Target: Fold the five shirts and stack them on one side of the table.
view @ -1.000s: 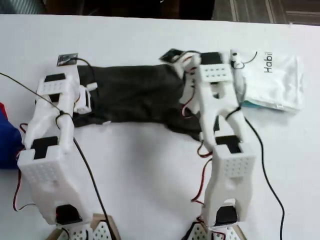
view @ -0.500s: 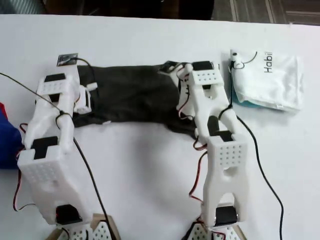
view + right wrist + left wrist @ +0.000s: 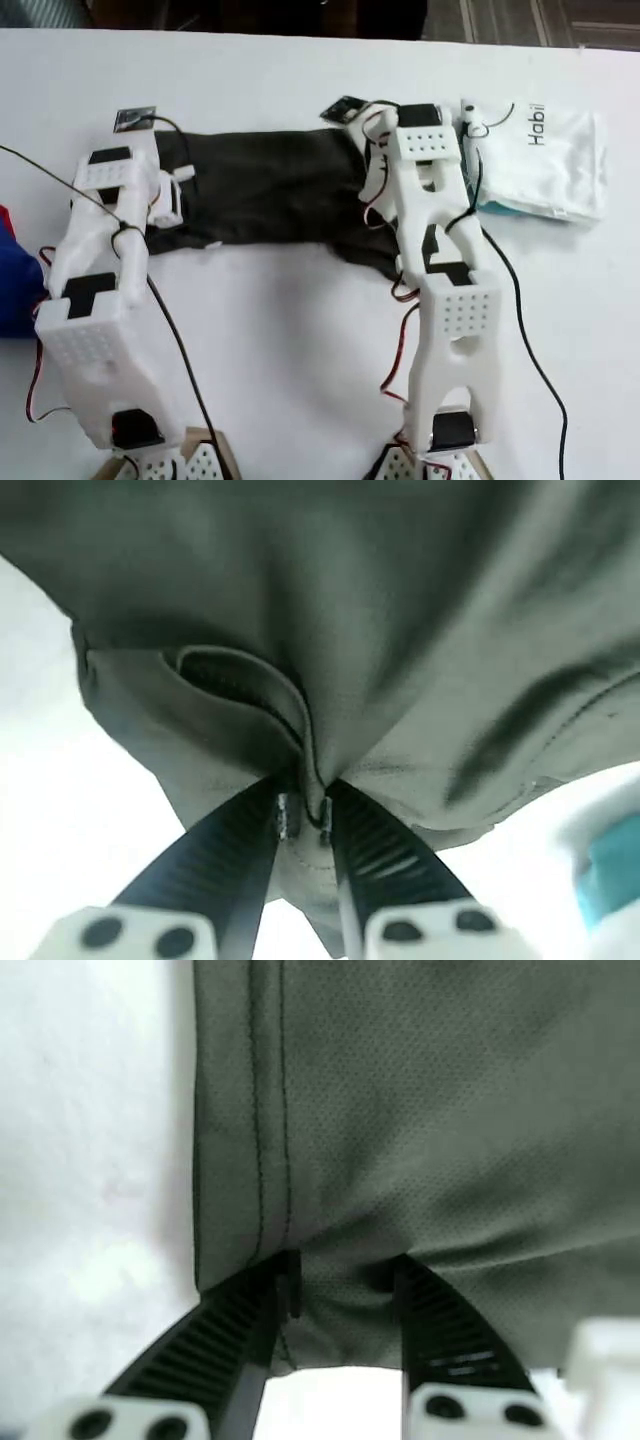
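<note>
Right now I am clenching my left gripper (image 3: 340,1285) on the stitched hem end of the dark grey-green knit shirt (image 3: 260,190); the cloth is bunching between its black ribbed fingers (image 3: 240,1320); my right gripper (image 3: 303,815) is pinching a thick fold at the shirt's other end, jaws nearly meeting on the fabric. The shirt is lying stretched across the white table (image 3: 300,80) between my two arms; a folded white shirt (image 3: 545,165) is sitting just beside my right arm, lying on top of a teal cloth (image 3: 497,208); a blue cloth (image 3: 15,280) is showing at the table's left edge.
</note>
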Controlling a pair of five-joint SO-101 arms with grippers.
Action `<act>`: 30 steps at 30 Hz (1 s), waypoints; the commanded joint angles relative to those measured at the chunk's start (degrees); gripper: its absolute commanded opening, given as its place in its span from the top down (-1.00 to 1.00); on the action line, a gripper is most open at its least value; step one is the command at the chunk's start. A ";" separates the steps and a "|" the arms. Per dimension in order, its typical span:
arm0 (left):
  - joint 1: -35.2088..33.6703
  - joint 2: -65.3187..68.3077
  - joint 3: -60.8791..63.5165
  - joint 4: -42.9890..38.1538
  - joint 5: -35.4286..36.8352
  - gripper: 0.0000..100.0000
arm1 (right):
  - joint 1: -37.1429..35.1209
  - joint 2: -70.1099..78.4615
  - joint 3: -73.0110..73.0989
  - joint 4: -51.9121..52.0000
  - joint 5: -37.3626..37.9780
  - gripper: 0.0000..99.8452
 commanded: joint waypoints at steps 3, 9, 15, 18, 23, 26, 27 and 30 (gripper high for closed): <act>-1.67 -0.26 0.04 -2.20 -0.35 0.66 | 0.48 -4.00 -1.76 0.84 0.26 0.80; -1.67 -0.26 0.04 -2.20 -0.35 0.66 | 0.40 -0.84 -2.11 0.75 0.26 0.76; -1.67 -0.26 0.04 -2.20 -0.35 0.66 | 0.48 1.71 -1.85 0.92 0.26 0.84; -1.67 -0.26 0.04 -2.20 -0.35 0.66 | 0.31 1.98 -2.11 1.89 0.26 0.84; -1.67 -0.26 0.04 -2.20 -0.35 0.66 | 0.48 2.15 -1.85 1.98 0.26 0.83; -1.67 -0.26 0.04 -2.20 -0.35 0.66 | 0.48 2.15 -1.76 1.98 0.26 0.71; -1.67 -0.26 0.04 -2.20 -0.35 0.66 | 0.48 2.15 -1.76 1.98 0.26 0.67; -1.67 -0.26 0.04 -2.20 -0.35 0.66 | 0.48 2.15 -1.76 2.07 0.26 0.67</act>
